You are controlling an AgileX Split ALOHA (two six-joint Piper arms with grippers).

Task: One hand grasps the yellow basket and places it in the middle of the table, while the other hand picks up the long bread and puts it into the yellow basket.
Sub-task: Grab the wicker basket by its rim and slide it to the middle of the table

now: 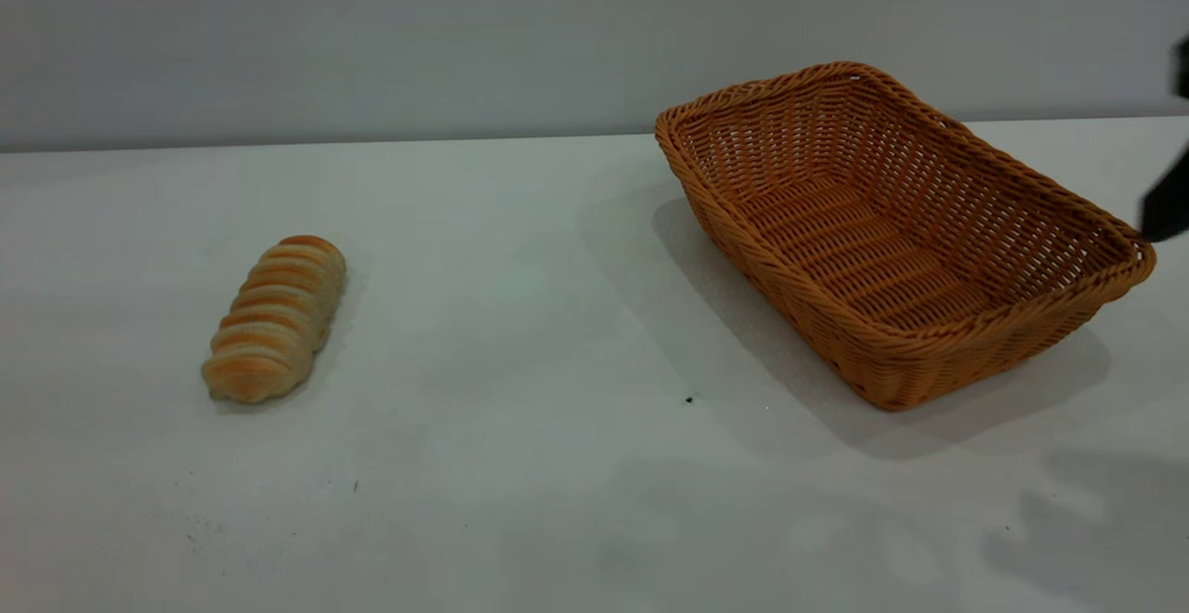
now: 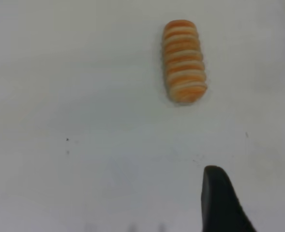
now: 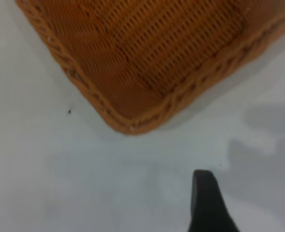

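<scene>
The yellow basket [image 1: 906,232] sits empty on the right side of the desk [image 1: 520,334], and the long bread [image 1: 275,318] lies well apart on the left. The right hand [image 1: 1167,209] pokes in beside the basket's far right corner; the left hand [image 2: 251,203] hovers above the desk near the bread. Both hands are partly open.

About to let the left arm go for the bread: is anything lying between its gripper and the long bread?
Nothing visible: only bare table lies between the left gripper and the long bread.
</scene>
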